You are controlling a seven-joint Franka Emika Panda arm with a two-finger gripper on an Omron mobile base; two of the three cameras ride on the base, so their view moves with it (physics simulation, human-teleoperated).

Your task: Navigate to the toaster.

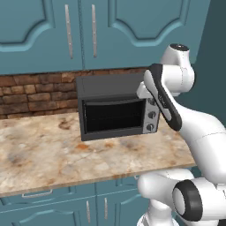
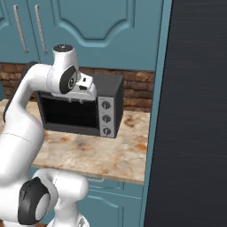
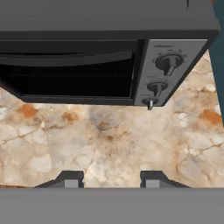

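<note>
The toaster is in view. My gripper hovers over the marbled counter, just in front of the toaster, a black oven-like box. Its two dark fingertips stand wide apart with nothing between them, so it is open. In the base views my arm is raised and bent in front of that box, with the hand level with the box's top right corner.
The black box with a glass door and three knobs stands against a brick backsplash. Teal cabinets hang above the counter. A tall dark panel ends the counter on the right.
</note>
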